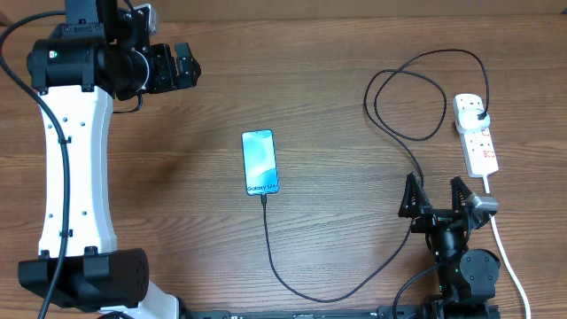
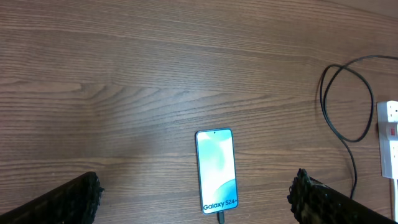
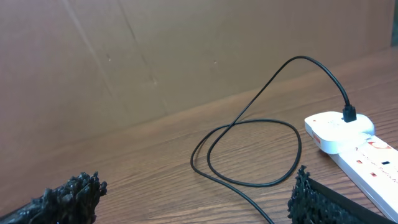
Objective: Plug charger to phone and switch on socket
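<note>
Phone (image 1: 260, 162), charger (image 1: 267, 230), socket (image 1: 477, 135): three items, joined in one line.
Phone: slim, black-edged, light blue screen face up, dark "Galaxy S24" text at its near end; lies flat at mid-view overhead, long axis front to back. Charger: thin black cable, small tip seated in the phone's near edge; runs forward, sweeps right, climbs in a wide loop, and ends in a white plug seated in the socket's far outlet. Socket: white elongated strip, red-marked switches, thick white cord leaving its near end; lies far right, well apart from the phone. Switch positions cannot be told.
</note>
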You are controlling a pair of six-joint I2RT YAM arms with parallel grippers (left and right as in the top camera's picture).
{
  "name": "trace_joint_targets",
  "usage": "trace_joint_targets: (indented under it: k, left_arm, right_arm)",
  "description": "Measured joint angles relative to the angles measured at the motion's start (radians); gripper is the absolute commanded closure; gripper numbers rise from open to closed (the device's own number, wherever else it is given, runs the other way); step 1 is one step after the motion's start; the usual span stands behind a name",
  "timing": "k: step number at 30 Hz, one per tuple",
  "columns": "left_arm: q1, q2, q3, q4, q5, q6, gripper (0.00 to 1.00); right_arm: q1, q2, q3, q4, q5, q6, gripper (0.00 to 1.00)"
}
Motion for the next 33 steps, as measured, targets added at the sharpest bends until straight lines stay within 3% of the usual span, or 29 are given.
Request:
trace_joint_targets:
  k: [20,25,33]
  left_arm:
    - [0.000,-0.006,-0.007,0.018,-0.074,0.001,0.00]
    - [0.000,-0.125,-0.166,0.103,-0.146,0.002,0.00]
    - [0.000,-0.492,-0.564,0.411,-0.187,0.030,0.00]
  right_arm:
    - [0.000,0.000,0.000,0.000,-0.002,0.000,0.00]
    - [0.000,0.000,0.000,0.000,-0.002,0.000,0.00]
    - [0.000,0.000,0.000,0.000,-0.002,0.000,0.00]
